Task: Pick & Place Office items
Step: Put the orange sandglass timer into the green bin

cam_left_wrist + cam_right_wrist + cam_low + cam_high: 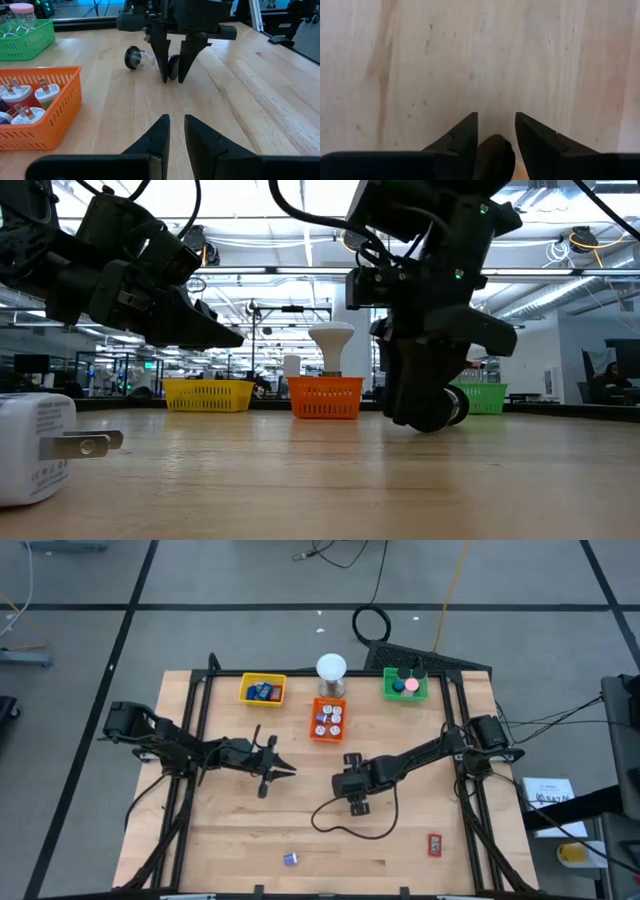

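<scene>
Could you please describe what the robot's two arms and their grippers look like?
Both arms are dark, jointed links. The left gripper ends in two flat, wedge-shaped black fingers that taper to points. The right gripper has the same tapering black fingers under a blocky black body. A black cable loops over the table below the right arm.

Two matte black jointed arms [180,745] trail black cables; tapered, wedge-shaped fingers [197,142], apparently unmarked.
</scene>
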`<state>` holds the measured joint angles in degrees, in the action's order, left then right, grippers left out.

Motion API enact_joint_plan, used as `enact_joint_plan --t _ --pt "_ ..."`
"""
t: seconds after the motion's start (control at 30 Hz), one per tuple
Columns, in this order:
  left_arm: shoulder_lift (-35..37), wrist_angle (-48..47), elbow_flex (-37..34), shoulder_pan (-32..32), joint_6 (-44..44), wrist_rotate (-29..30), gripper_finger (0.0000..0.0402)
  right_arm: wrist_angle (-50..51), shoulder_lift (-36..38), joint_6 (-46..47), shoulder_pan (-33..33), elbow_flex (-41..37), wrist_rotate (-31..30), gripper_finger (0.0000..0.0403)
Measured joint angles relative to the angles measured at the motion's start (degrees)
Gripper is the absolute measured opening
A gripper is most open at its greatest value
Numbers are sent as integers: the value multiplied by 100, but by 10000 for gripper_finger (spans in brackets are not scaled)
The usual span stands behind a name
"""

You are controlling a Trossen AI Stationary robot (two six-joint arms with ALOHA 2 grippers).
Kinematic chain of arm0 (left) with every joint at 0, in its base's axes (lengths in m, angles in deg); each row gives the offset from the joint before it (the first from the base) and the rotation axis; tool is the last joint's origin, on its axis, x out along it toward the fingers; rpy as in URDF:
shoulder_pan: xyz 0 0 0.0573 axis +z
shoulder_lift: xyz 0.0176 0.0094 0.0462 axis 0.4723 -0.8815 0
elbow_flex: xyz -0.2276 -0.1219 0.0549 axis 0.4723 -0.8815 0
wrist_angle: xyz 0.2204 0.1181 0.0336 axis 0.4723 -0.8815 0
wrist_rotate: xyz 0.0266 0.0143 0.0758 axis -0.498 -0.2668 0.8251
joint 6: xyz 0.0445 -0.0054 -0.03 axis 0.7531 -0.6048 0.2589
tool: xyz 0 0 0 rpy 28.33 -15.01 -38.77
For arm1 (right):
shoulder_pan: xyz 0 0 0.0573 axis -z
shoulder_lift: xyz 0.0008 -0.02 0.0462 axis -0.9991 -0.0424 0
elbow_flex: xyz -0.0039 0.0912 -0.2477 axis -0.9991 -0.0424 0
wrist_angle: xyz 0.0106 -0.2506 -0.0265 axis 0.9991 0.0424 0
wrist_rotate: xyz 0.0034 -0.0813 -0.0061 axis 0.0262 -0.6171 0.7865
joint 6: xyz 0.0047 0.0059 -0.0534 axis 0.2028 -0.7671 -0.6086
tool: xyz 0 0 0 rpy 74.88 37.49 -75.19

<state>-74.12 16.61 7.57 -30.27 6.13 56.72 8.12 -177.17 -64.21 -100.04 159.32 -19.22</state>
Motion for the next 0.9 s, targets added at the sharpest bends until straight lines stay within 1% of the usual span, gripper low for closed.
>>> enact_joint_plan --t 0.07,0.13,0.27,0.43,0.53,0.63,0.7,0.83,0.9 --pt "0 0 0 0 2 0 56 43 60 -124 -4 -2 -177 122" --pt "0 0 0 1 1 1 56 71 145 -210 -15 27 -391 133" --pt "0 0 0 2 9 0 56 338 359 -227 -71 270 -850 177" --pt "0 -2 0 2 8 0 56 938 535 -156 -162 612 -853 243" --pt "0 -1 0 -2 7 -2 56 1597 522 -199 -212 649 -832 266" --pt "0 -2 -2 -2 4 -2 56 2141 455 -213 -227 651 -846 273" --pt "0 -2 -2 -2 4 -2 56 2216 376 -315 -227 648 -845 272" --pt "0 0 -2 -2 4 -2 56 1944 296 -638 -227 660 -824 264" --pt "0 0 -2 -2 4 -2 56 1803 198 -737 -225 651 -682 260"
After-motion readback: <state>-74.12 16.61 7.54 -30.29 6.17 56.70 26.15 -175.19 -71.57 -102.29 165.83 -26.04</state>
